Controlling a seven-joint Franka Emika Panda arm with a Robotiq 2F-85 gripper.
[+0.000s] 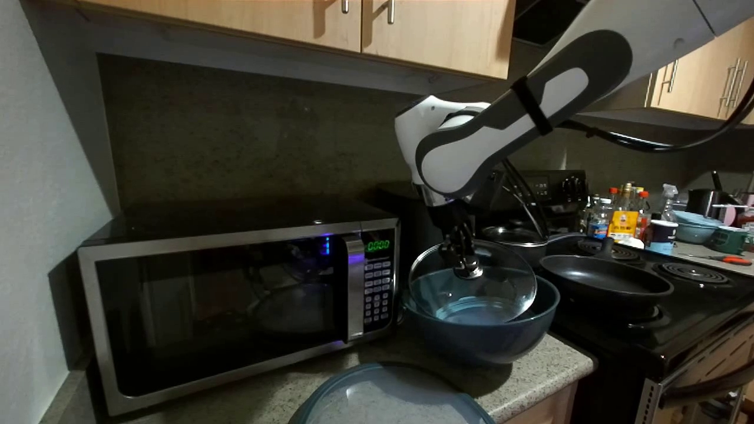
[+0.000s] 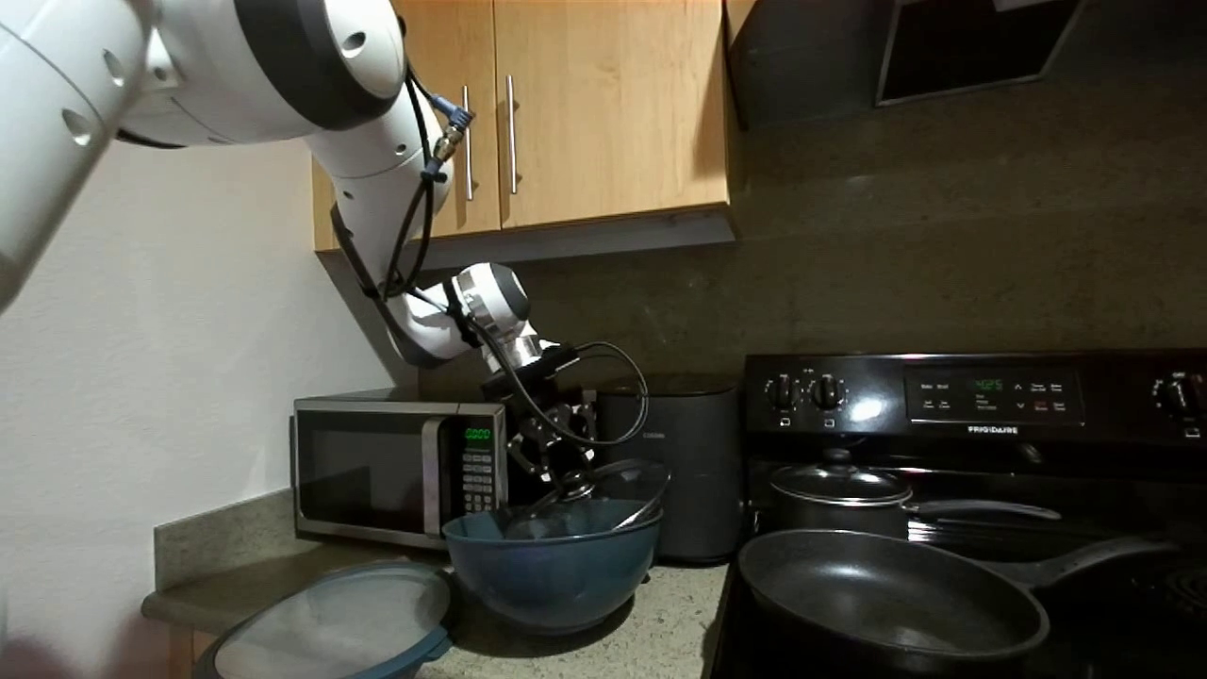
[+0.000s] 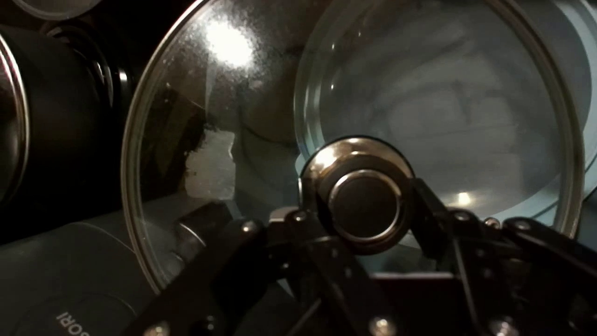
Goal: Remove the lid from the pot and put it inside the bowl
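Kitchen counter (image 2: 681, 604) by the stove (image 1: 701, 312): lid (image 1: 493, 288) at the bowl (image 2: 556, 585), not let go

The lid is tilted at the bowl's mouth: low edge appears to dip inside, high edge stands above the rim. Touching the bowl or not, can't tell. The gripper (image 3: 358, 200) is narrowed on the lid's knob (image 3: 366, 205), holding it. Removal looks done; the lid is away from the stove. Left, by judgement: lower it, let it settle inside, release, back off. So roughly the last stretch. Bowl stands on the counter and looks wide enough to take the lid. Source unclear: the dark pot (image 2: 830, 517) at the back of the stove wears a second lid (image 2: 839, 485), the wide pan (image 2: 896, 604) in front has none. Further out: microwave (image 2: 363, 471) just beside the bowl, pale disc (image 2: 349, 613) near it on the counter.
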